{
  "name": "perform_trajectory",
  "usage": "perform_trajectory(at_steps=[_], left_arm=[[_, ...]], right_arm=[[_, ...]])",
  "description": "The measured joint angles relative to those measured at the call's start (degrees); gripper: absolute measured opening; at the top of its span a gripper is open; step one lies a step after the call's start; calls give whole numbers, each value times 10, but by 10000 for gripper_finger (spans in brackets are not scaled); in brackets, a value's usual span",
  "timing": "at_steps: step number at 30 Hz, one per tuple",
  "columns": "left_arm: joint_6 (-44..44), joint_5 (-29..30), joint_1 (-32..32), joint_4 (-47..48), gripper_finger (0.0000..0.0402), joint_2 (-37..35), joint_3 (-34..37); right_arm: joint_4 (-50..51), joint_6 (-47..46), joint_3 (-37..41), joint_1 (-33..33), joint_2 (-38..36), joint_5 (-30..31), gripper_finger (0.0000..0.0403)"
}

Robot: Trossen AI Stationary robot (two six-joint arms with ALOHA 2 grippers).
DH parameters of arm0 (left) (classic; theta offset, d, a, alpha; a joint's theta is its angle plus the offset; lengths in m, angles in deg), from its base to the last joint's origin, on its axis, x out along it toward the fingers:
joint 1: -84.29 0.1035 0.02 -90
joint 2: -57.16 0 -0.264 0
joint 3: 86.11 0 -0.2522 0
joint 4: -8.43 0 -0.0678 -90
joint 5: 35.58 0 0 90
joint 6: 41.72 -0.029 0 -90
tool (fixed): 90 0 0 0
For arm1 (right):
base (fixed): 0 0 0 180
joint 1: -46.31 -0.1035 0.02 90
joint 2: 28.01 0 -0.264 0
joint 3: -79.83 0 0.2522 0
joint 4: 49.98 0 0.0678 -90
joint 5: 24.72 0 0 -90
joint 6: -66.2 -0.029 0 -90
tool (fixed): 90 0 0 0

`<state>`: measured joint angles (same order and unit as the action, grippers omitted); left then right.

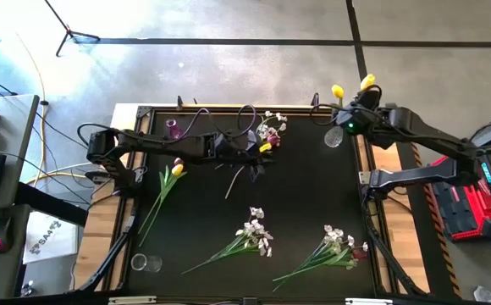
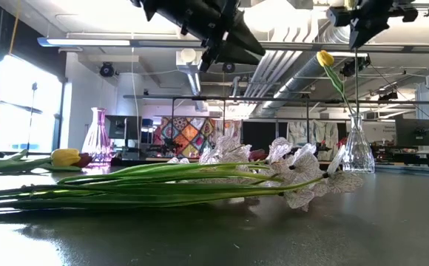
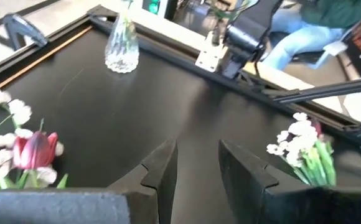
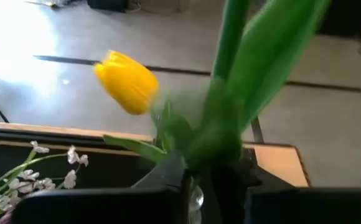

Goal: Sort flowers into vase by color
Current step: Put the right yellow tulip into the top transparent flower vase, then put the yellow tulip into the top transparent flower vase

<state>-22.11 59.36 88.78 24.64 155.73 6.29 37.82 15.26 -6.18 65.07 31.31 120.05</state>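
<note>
A clear glass vase stands at the table's far right. Two yellow tulips rise from it. My right gripper hangs just above the vase, its fingers slightly open around one tulip's green stem. The other yellow tulip leans aside. My left gripper hovers open over the table's middle, with nothing between its fingers. A purple vase stands at the far left. A yellow and a maroon tulip lie near it. White sprays lie toward the near edge. My right gripper has a finger on either side of the tulip's stem, a little above the vase's mouth. The fingers come slanting down and lie across the stem. A narrow gap shows between them, and I cannot tell whether they touch the stem. The stem stands upright, its lower end in the vase.
A maroon tulip among white blossoms lies at the far middle, beside my left arm. A small clear glass sits at the near left corner. Bare table lies between the sprays and the clear vase.
</note>
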Motion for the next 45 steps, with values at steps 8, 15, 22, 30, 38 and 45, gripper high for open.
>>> perform_trajectory(at_steps=[8, 15, 22, 30, 38, 45], left_arm=[[8, 7, 0, 22, 103, 0, 0], [8, 16, 2, 24, 103, 0, 0], [-2, 16, 23, 81, 103, 0, 0], [-49, -28, 58, 131, 103, 0, 0], [-13, -33, 79, 234, 103, 26, 0], [91, 1, 75, 463, 103, 4, 0]], right_arm=[[21, -17, 0, 63, 1, -58, 129], [-13, 46, 0, 100, -2, -109, 180], [-32, 85, -32, 94, -30, -130, 193], [-62, 140, -106, 57, -63, -227, 193], [-98, 134, -81, -22, -83, -311, 193], [-121, 112, -48, -93, -83, -311, 193]])
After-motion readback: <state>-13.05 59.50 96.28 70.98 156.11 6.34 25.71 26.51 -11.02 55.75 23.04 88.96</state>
